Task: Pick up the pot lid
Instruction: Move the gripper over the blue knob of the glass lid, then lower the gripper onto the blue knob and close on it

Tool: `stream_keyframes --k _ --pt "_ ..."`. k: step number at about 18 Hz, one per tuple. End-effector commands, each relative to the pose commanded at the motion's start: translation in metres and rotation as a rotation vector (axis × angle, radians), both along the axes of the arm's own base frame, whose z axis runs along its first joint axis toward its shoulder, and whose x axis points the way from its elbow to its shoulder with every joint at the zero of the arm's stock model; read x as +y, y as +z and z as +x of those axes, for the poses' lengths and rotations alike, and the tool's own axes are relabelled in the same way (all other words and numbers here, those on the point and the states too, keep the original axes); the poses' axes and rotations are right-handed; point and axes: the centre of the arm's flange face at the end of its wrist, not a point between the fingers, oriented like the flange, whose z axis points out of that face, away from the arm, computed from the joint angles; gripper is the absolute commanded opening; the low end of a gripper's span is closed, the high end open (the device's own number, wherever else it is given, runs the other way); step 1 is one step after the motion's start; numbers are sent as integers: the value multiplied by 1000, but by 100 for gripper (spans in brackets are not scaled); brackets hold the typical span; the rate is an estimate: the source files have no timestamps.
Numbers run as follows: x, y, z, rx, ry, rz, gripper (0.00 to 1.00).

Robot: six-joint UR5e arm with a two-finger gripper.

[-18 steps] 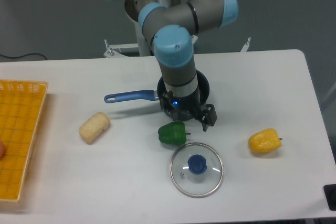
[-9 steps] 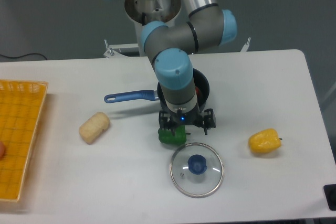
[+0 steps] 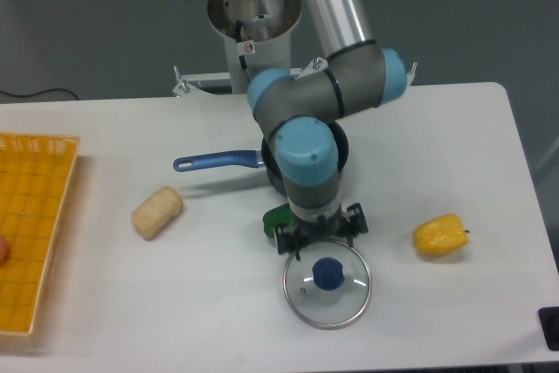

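My gripper [image 3: 320,238] points down over the back part of the pot lid, its two fingers spread apart with nothing seen between them. The lid [image 3: 348,303] is a round, clear disc with a metal rim, flat on the table at front centre. Its dark blue knob [image 3: 327,274] shows just in front of the fingers in the camera view. The gripper body covers a little of the lid's back edge; the exact height of the fingertips above it cannot be told.
Behind the gripper sits a black pan with a blue handle [image 3: 217,161]. A green pepper [image 3: 277,218] lies close by the finger at left in the camera view. Farther off are a yellow object [image 3: 440,236] at right, a tan one [image 3: 157,212] at left and an orange crate [image 3: 54,207].
The gripper has come forward toward the camera, from over the pan and past the pepper to the lid, still open. The lid and other objects have stayed put.
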Motion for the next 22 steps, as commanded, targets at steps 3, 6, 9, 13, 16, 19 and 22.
stream_keyframes --k 3,6,9,13,16,19,22 --pt "-6 -2 -7 -2 11 0 100" --pt "-6 -12 -9 -7 14 -8 100" --pt "-5 -16 -10 -6 10 -8 100" --pt "1 -22 -10 5 3 5 100" --pt "5 -34 -8 2 -4 -2 100" --pt "6 -39 -9 -3 -7 -6 100" --pt "5 -43 -7 -7 -16 -13 100"
